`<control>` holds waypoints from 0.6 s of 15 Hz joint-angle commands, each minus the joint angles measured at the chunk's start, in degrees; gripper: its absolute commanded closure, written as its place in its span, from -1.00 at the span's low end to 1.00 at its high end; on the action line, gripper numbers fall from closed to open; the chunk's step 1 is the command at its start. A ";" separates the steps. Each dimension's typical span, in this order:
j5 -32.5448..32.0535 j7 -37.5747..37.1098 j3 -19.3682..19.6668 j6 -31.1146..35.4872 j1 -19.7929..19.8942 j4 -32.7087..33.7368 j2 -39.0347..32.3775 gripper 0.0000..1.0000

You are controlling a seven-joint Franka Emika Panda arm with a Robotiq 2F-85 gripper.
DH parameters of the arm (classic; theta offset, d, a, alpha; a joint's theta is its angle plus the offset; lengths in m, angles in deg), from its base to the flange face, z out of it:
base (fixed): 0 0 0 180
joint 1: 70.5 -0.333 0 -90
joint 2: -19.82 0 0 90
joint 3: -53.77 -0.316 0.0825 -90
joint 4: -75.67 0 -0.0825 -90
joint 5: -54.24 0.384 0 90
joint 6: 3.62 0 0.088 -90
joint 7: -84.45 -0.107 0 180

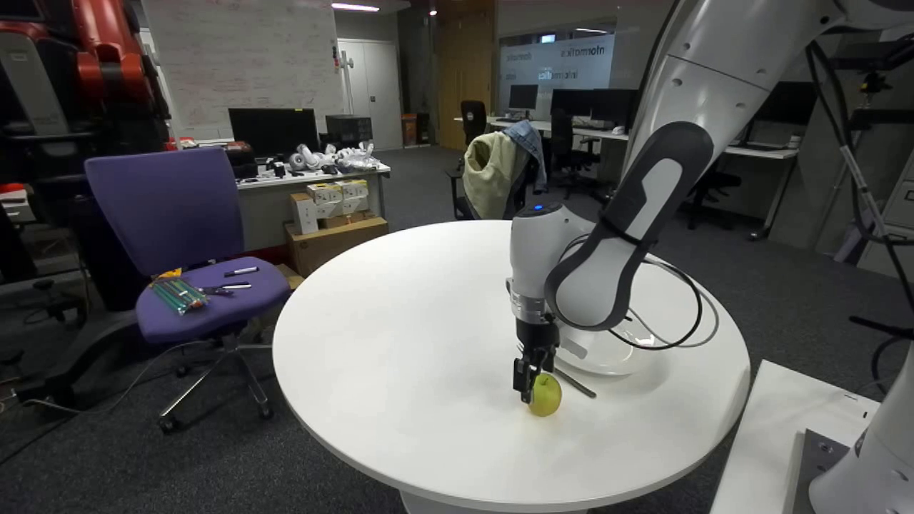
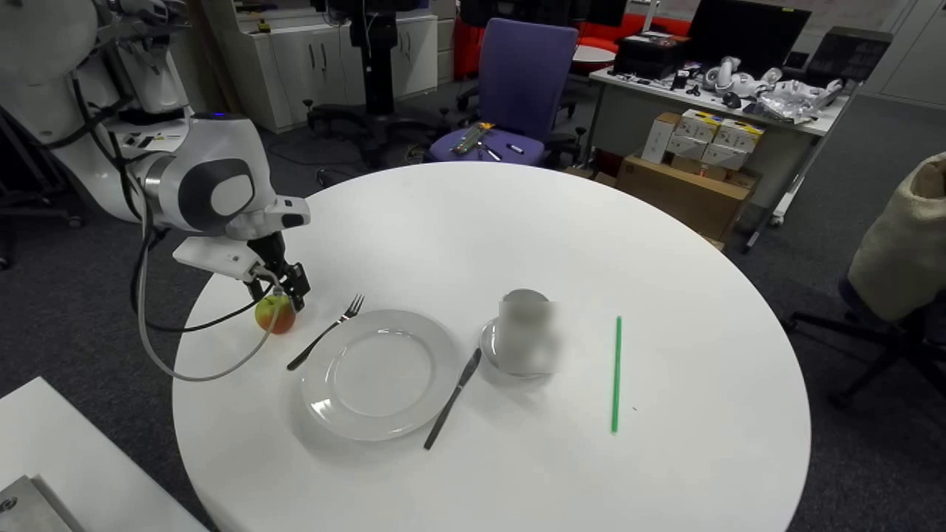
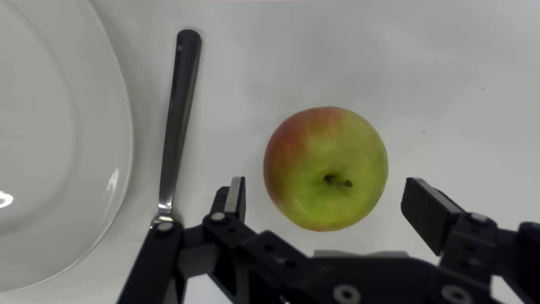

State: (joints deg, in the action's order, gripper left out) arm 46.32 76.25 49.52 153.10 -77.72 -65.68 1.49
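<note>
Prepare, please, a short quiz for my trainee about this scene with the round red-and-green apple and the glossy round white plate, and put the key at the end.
1. True or false: in the wrist view, a gap shows on each side between the round red-and-green apple and the black two-finger gripper.

2. Which thing lies between the apple and the glossy round white plate?
A: the metal knife
B: the slim dark-handled metal fork
C: the purple fabric chair

3. What colour is the thin straight stick lying on the large round white table?

Key: 1, true; 2, B; 3, green.
</note>
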 commanded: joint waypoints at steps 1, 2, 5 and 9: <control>0.39 1.80 0.23 0.01 -0.71 1.49 -1.30 -1.00; 0.30 1.78 0.30 -0.06 -0.89 1.62 -1.55 -1.00; -0.03 1.57 0.51 -0.06 -1.36 1.75 -1.90 -0.36; -0.32 1.25 0.73 -0.07 -1.72 1.69 -1.77 0.06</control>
State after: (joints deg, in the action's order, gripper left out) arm 46.22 76.26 49.54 153.09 -78.72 -64.38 -0.42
